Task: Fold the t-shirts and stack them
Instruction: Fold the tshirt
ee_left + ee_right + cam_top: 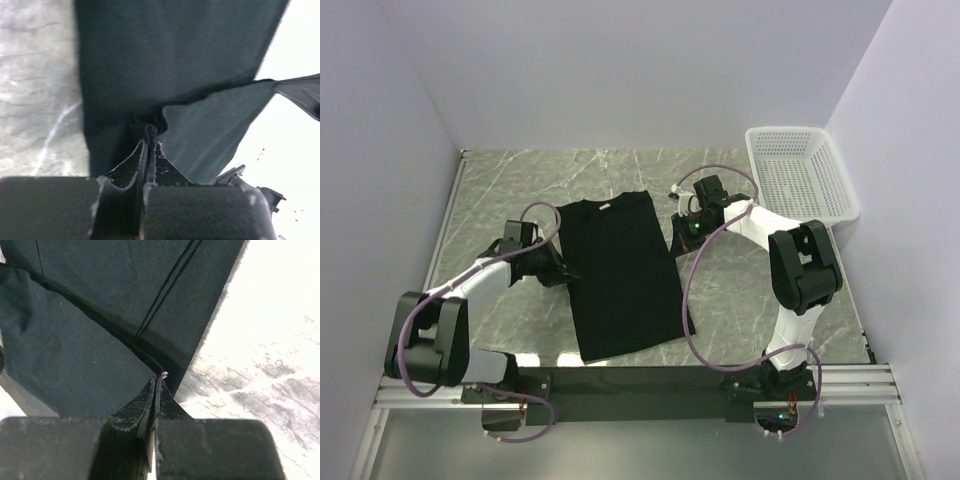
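In the middle of the grey marbled table (520,180) a single black t-shirt (620,280) lies spread as a long, narrow shape, its collar towards the far wall and its hem towards the arm bases. No second shirt shows in any view. A white basket (840,205) sits well apart at the far right corner. The left gripper (150,137) is at the garment's left edge with its jaws pressed together on a small bunched fold of the black cloth. The right gripper (159,382) is at the opposite edge, near the upper right side, with its jaws likewise closed tight on the cloth's rim, where a strip of fabric seems raised off the table. This looks like the lengthwise folding step, with each arm holding one side of the shirt. The stacking part appears not yet begun. The next move probably calls for both grippers to open and let go of their edges. They would need to keep the floppy cloth taut enough that it does not sag, drag the lower layer or slip from such narrow pinches.
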Controlling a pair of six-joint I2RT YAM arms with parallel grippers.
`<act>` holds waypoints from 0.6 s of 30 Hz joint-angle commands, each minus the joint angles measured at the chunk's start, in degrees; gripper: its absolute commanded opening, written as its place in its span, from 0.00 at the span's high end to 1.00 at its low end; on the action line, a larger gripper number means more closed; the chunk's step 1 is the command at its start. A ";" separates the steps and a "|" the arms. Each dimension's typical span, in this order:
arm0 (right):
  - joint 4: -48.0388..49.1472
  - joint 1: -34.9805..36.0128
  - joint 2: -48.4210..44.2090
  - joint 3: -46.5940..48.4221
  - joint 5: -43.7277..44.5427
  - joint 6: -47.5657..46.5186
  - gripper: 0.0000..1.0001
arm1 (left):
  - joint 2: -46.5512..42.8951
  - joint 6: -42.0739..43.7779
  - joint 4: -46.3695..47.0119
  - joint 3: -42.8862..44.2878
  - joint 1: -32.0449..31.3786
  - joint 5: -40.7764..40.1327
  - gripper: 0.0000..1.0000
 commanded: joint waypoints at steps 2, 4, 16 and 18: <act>1.53 -0.46 0.51 1.61 -0.15 -0.04 1.00 | 3.43 2.28 -0.02 0.32 -0.14 -2.88 0.99; 1.53 -0.46 1.21 2.23 0.03 -0.13 0.99 | 3.52 1.93 -1.25 0.23 -0.14 -4.91 0.99; 2.06 -0.37 3.06 4.25 4.15 -1.71 0.63 | -1.30 1.31 -6.17 3.65 -0.14 -12.56 0.61; 2.23 -0.46 1.66 4.43 4.77 -2.58 0.52 | -2.63 1.48 -7.31 5.58 -0.14 -13.44 0.56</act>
